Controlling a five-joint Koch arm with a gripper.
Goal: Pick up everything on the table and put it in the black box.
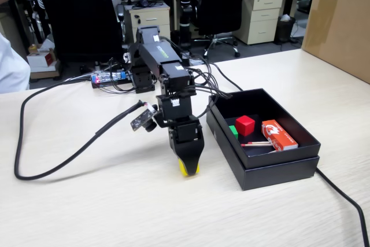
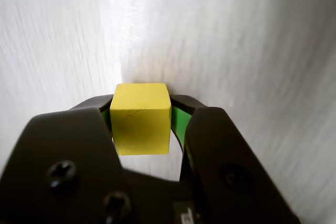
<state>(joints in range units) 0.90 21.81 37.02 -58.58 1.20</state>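
Observation:
My gripper (image 1: 188, 168) points down at the pale wood table (image 1: 87, 201), left of the black box (image 1: 277, 169). It is shut on the yellow cube (image 1: 186, 169), which sits at the table surface. In the wrist view the yellow cube (image 2: 140, 118) is clamped between the two green-lined jaws of the gripper (image 2: 142, 109). The red cube (image 1: 245, 125) and the green cube (image 1: 233, 131) lie inside the black box.
A flat orange-red packet (image 1: 279, 135) and a thin stick (image 1: 257, 143) also lie in the box. A big brown carton (image 1: 341, 21) stands at the back right. A black cable (image 1: 52, 169) loops over the table on the left; another (image 1: 347, 201) runs off the box's right.

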